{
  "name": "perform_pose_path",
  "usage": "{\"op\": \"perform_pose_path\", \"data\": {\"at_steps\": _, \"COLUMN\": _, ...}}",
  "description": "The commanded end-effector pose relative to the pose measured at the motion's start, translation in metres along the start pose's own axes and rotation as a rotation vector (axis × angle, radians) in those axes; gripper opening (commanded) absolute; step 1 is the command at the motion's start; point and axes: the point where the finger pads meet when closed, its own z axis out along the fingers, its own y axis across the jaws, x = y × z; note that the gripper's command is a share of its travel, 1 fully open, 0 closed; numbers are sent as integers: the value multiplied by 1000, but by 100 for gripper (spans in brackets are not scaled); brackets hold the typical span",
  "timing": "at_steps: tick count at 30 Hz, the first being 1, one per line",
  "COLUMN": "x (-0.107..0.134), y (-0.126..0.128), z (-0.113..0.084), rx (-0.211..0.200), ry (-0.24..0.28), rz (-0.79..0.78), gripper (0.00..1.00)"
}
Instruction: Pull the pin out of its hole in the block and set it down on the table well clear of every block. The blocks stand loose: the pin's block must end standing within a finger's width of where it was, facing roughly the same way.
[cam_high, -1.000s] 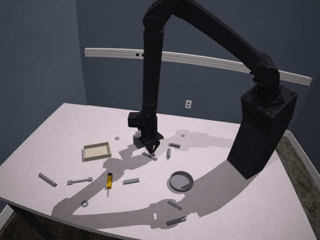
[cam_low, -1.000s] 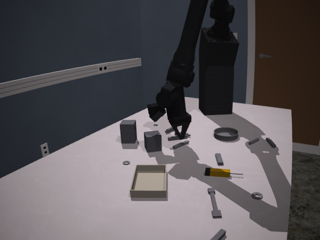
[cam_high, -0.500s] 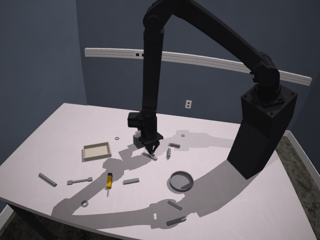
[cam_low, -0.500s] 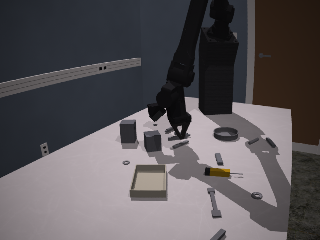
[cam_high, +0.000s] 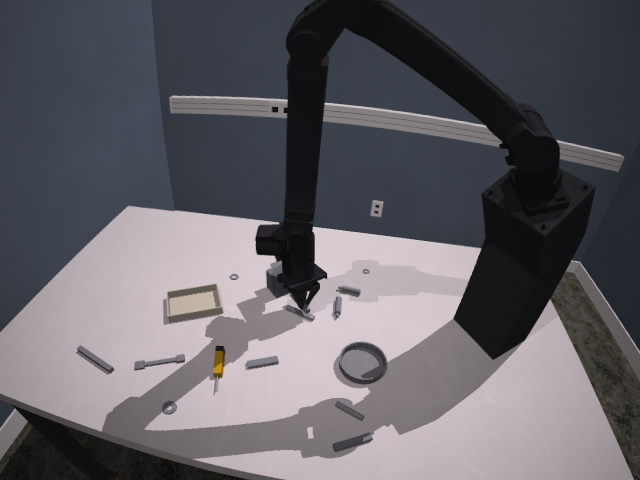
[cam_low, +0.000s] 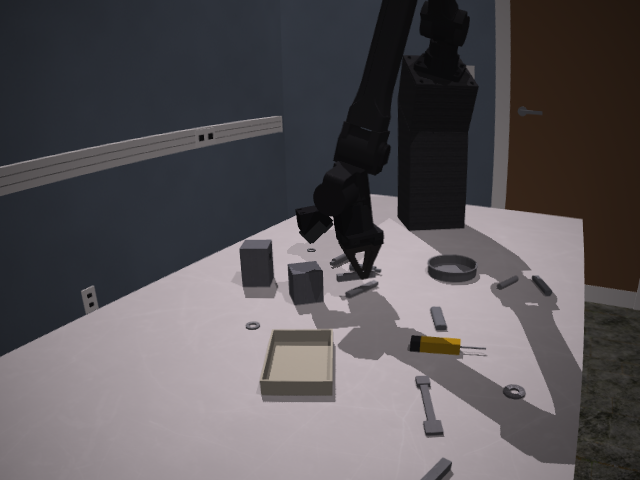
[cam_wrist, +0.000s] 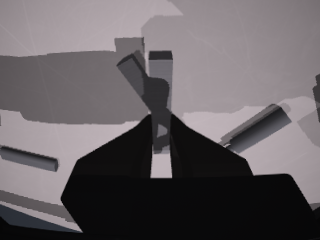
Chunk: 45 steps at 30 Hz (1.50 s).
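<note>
Exterior view has the tool (cam_high: 305, 308) (cam_low: 364, 274) (cam_wrist: 161, 121) open narrowly above a gray bar (cam_low: 346, 276) (cam_wrist: 161, 67) (no grip, honestly), near the shorter block (cam_high: 276, 282) (cam_low: 306, 284).

Standing here, I can't make out any clear shift over the last second: the pincer (cam_high: 306, 308) (cam_low: 364, 275) (cam_wrist: 161, 121), near the middle of the frame from above and right of centre from the side, looks to be just where it was half a second and a full second ago. If it or the small grey pieces beneath it moved at all, it was too slight for me to tell.
</note>
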Motion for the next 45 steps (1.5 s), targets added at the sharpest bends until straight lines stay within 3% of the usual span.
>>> {"op": "perform_pose_path", "data": {"at_steps": 1, "x": 4, "y": 15, "z": -9, "rx": -15, "ry": -13, "rz": -7, "gripper": 0}}
{"op": "perform_pose_path", "data": {"at_steps": 11, "x": 5, "y": 15, "z": -9, "rx": -13, "ry": -13, "rz": -6, "gripper": 0}}
{"op": "perform_pose_path", "data": {"at_steps": 18, "x": 9, "y": 38, "z": -9, "rx": -11, "ry": -12, "rz": -4, "gripper": 0}}
{"op": "perform_pose_path", "data": {"at_steps": 31, "x": 9, "y": 38, "z": -9, "rx": -11, "ry": -12, "rz": -3, "gripper": 0}}
{"op": "perform_pose_path", "data": {"at_steps": 38, "x": 11, "y": 61, "z": -9, "rx": -10, "ry": -14, "rz": 4, "gripper": 0}}
{"op": "perform_pose_path", "data": {"at_steps": 45, "x": 11, "y": 63, "z": -9, "rx": -10, "ry": -14, "rz": 4, "gripper": 0}}
